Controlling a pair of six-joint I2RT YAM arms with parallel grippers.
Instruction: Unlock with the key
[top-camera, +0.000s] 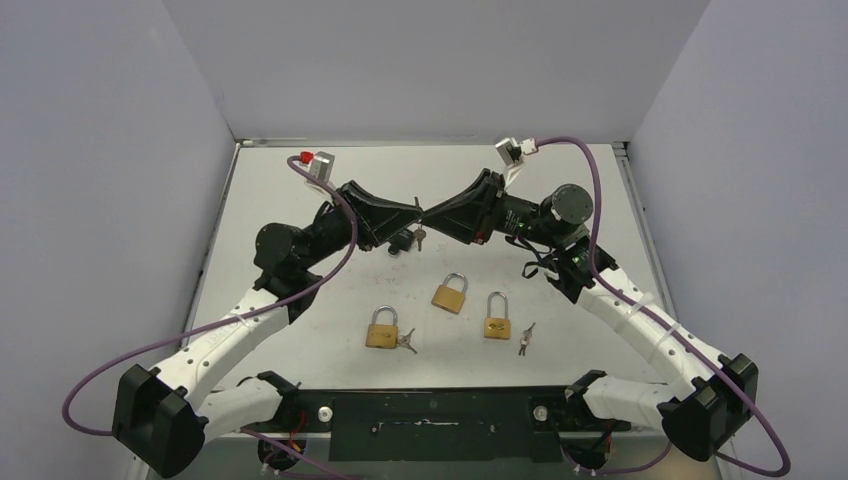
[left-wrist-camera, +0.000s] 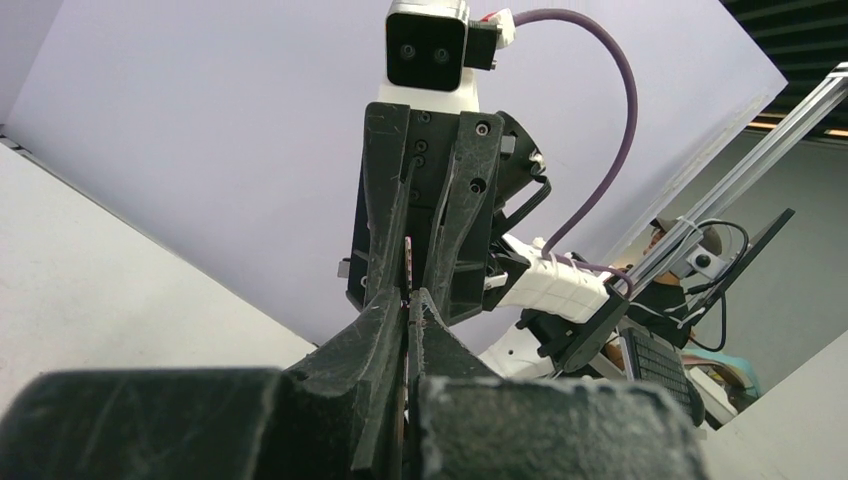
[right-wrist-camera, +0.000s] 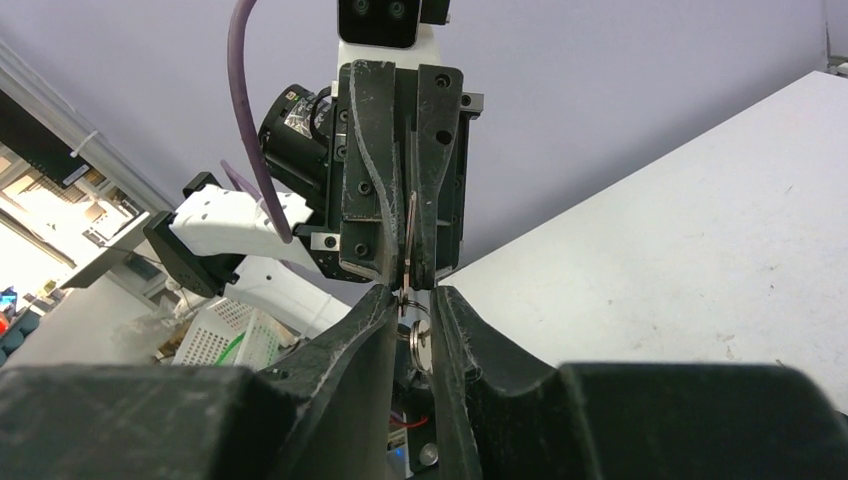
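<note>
Both grippers meet tip to tip, raised above the middle of the table. My left gripper (top-camera: 417, 213) (left-wrist-camera: 408, 298) is shut on a thin key (left-wrist-camera: 409, 262), seen edge-on, whose blade sticks up above the meeting fingertips. In the right wrist view the key (right-wrist-camera: 410, 232) sits in the left gripper's closed fingers. My right jaws stand a little apart around the key ring and a second key (right-wrist-camera: 419, 342) that hangs from it (top-camera: 420, 238). Three brass padlocks (top-camera: 381, 330) (top-camera: 451, 293) (top-camera: 497, 318) lie shut on the table.
Another key (top-camera: 407, 342) lies by the left padlock, and a loose key set (top-camera: 525, 340) lies right of the right padlock. The table (top-camera: 300, 180) is walled at the back and both sides. Purple cables loop off both arms.
</note>
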